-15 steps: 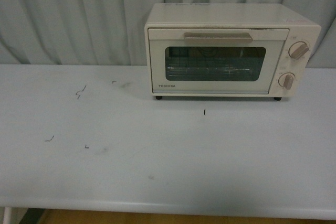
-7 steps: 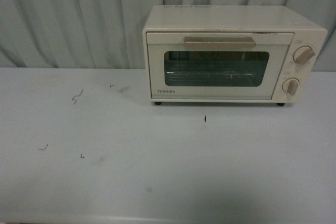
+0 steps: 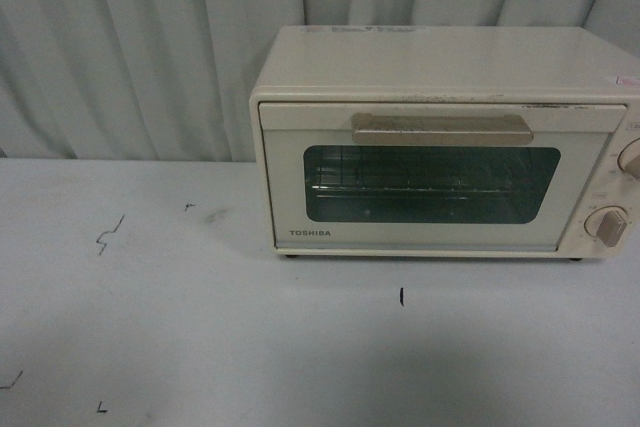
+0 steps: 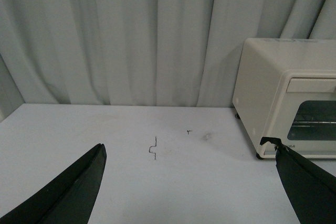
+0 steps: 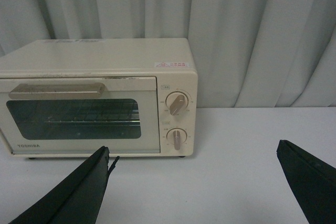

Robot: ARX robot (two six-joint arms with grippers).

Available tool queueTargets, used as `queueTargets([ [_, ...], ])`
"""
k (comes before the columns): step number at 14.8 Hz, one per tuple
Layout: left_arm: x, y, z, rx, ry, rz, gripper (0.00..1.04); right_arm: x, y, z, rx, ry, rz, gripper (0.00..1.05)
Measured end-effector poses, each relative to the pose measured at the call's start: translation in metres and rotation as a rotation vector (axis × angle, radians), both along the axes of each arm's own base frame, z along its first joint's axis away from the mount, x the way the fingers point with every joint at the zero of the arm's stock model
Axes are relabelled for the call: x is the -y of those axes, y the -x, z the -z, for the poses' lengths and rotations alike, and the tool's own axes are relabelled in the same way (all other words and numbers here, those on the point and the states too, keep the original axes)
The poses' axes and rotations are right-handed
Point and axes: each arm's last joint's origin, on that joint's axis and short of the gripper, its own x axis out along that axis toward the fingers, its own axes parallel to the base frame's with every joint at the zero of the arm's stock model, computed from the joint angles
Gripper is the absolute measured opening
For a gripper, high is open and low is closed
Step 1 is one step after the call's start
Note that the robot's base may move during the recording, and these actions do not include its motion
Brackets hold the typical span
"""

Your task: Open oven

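Both claws hang wide open with nothing between their fingers. The left gripper [image 4: 184,145] spreads its two black tapered fingers over the white tabletop [image 4: 105,124], and the right gripper [image 5: 192,146] is spread just as far.

At the back of the table, against the pale pleated curtain [image 3: 150,47], sits the small cream-coloured boxy toaster oven [image 3: 440,147]. The right wrist camera faces its front squarely. The left wrist camera catches only one end of it, off to the side, so the right arm looks the better placed. Neither arm shows in the front view.

The glass-windowed door [image 3: 430,185] lies flush with the oven's face, closed. Its beige bar handle [image 3: 442,129] runs along the top edge, with no finger on it or near it. The two pinkish-beige knobs [image 5: 177,103] stand beside the door.

As I judge it, none of the opening is done: reaching the handle, closing on it and swinging the door down all remain.
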Motion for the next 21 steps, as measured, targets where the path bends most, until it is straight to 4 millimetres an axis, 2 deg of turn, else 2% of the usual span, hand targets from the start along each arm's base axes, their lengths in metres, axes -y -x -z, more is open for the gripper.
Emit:
queueTargets([
  [8,0.000,0.000,0.002,-0.036,0.004,0.005,0.98,0.000,0.000,0.000,0.001,0.000,0.000,0.98],
  [9,0.002,-0.001,-0.006,-0.455,0.075,0.066,0.98,0.000,0.000,0.000,0.002,0.000,-0.002,0.98],
  [10,0.005,-0.005,-0.016,-0.600,0.116,0.074,0.98,0.000,0.000,0.000,0.002,0.000,-0.001,0.98],
  [12,0.010,-0.005,-0.025,-0.655,0.144,0.110,0.98,0.000,0.000,0.000,0.001,0.000,0.000,0.98],
  [14,0.029,-0.022,-0.050,-0.587,0.224,0.225,0.98,0.000,0.000,0.000,0.002,0.000,0.000,0.98],
  [15,0.040,-0.034,-0.050,-0.597,0.259,0.254,0.98,0.000,0.000,0.000,0.002,0.000,0.000,0.98],
  [19,0.108,-0.096,-0.019,-0.735,0.392,0.368,0.98,0.000,0.000,0.000,0.001,0.000,0.000,0.98],
  [21,0.134,-0.115,0.009,-0.824,0.436,0.344,0.98,0.000,0.000,0.000,0.002,0.000,0.000,0.98],
])
